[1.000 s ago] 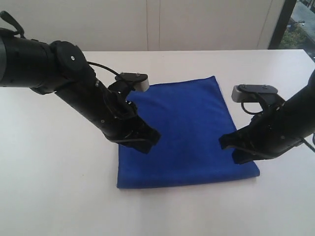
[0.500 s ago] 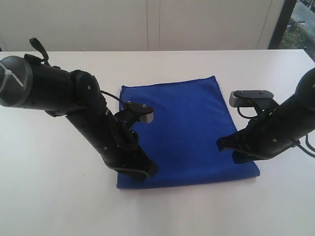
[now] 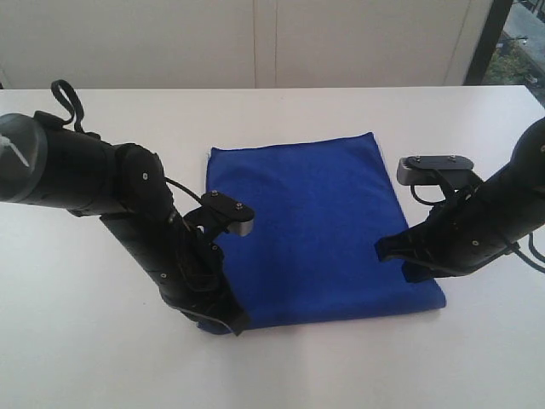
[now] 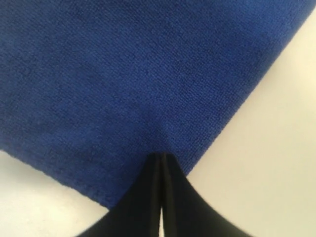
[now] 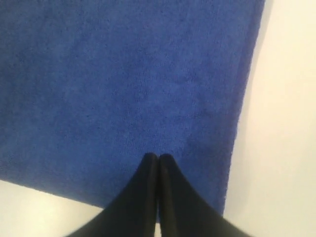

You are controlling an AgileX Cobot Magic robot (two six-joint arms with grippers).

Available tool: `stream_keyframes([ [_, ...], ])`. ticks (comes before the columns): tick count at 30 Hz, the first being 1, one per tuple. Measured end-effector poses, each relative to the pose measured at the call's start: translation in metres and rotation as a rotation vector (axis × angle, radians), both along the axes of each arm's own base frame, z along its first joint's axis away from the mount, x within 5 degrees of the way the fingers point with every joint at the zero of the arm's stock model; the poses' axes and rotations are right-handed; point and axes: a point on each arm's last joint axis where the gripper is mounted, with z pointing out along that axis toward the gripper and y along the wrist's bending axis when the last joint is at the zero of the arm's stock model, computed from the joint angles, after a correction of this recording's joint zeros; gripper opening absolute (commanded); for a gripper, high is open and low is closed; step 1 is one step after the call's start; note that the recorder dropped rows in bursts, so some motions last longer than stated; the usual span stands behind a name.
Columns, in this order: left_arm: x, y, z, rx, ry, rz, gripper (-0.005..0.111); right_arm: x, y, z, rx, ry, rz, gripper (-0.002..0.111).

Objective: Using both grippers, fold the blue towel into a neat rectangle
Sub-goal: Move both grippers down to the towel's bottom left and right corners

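Blue towel (image 3: 324, 221): soft cloth with a fine, short, even nap and a thin stitched hem along its edges. It lies flat on the smooth white table (image 3: 77, 358) as a rough rectangle.

Left gripper (image 4: 160, 158): two black fingers tapering to a point, pressed together with only a hairline seam between them. The tip rests on the cloth just inside a corner. The towel spreads ahead of the jaws, with bare table close on either side and behind. A faint pucker shows at the tip; I cannot tell whether any cloth is nipped.

Right gripper (image 5: 158, 157): the same black taper, jaws closed flat against each other. The tip is on the cloth near another corner, with one towel edge just beside the jaws and another behind.

Hidden: finger bases are cut off in both wrist views, and in the exterior view the left arm covers its corner.

Pose: the left arm slants steeply down, and the right arm is bent low, reaching in from the side. Each carries a grey wrist module.
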Motion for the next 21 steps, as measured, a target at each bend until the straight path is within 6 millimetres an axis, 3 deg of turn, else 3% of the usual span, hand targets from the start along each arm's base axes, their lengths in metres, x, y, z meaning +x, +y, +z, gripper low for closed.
stream_keyframes([
  [17, 0.0017, 0.0066, 0.0011, 0.089, -0.058, -0.030, 0.000, -0.0065, 0.0009, 0.0011, 0.009, 0.059, 0.019, 0.000],
  [21, 0.0017, 0.0066, 0.0011, 0.089, -0.058, -0.030, 0.000, -0.0054, 0.0005, -0.0076, -0.004, 0.089, 0.020, 0.000],
])
